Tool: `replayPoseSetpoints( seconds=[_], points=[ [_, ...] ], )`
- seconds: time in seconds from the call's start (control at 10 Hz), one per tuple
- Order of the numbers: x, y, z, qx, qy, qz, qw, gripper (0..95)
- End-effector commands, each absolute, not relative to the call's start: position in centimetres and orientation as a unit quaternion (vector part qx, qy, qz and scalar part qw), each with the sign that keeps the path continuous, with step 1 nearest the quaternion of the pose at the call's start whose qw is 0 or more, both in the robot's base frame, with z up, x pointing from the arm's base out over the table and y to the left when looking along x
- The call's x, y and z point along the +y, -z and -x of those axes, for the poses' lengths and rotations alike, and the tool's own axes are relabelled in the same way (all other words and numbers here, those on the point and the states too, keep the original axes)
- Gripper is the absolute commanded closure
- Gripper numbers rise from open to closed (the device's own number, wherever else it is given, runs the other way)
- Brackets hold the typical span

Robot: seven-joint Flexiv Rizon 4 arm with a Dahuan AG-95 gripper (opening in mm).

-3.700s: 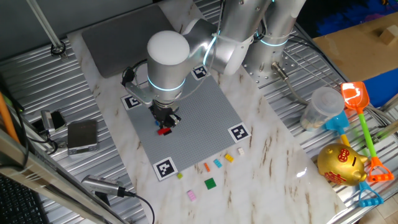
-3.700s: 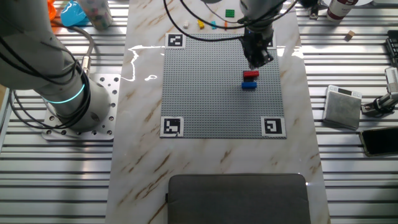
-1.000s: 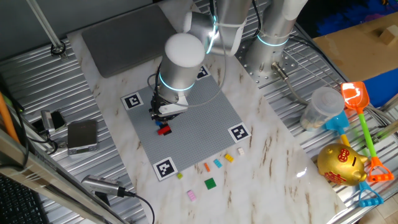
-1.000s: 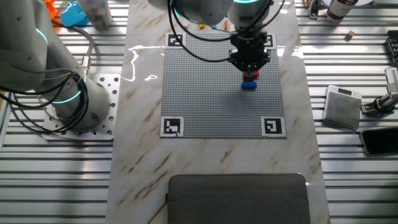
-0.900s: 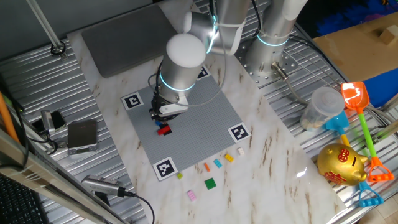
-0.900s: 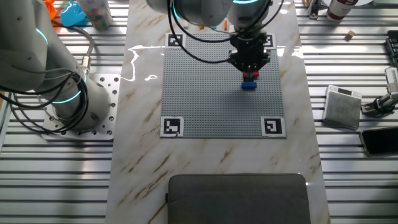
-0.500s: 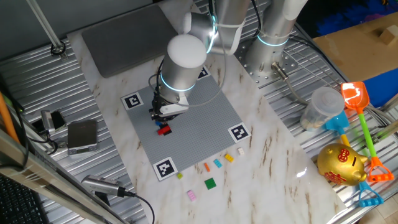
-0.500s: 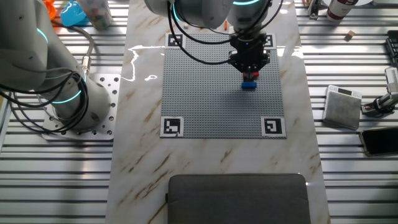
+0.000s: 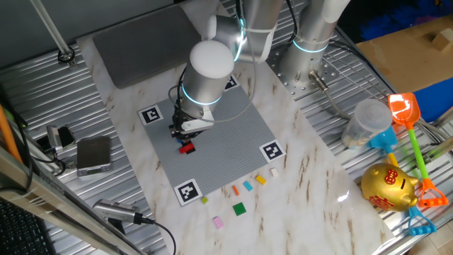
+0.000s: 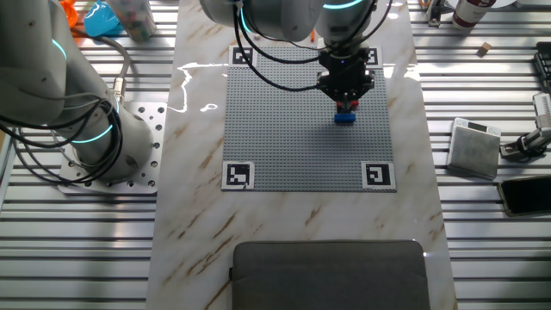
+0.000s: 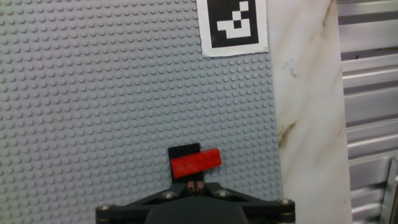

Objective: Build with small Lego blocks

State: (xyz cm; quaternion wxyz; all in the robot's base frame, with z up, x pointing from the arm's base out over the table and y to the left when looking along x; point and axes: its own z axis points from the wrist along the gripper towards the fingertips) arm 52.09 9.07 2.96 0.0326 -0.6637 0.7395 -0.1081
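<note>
Starting wide: the table (image 9: 318,177) carries the grey baseplate (image 9: 219,152), and the arm hangs low over it, roughly at the plate's 9 o'clock edge in one fixed view. The tool (image 10: 346,96) sits right above the little stack, and its fingers are closed. Risk, as I judge it: the red brick (image 11: 196,163) lies skewed over the black brick (image 11: 184,151), so a downward press could jam it crooked or pop it loose. The blue brick (image 10: 345,118) sits just beside them. Spare bricks (image 9: 247,186) wait at the plate's 5 o'clock side.
</note>
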Motion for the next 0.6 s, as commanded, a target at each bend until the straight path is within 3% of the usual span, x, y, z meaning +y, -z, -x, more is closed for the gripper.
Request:
replayPoseSetpoints(
  seconds=[0.1,0.6],
  points=[
    [9.06,-3.03,-52.10,0.739,0.106,0.664,0.034,95.0],
    [9.12,-2.73,-52.15,0.744,0.091,0.661,0.037,95.0]
  ],
)
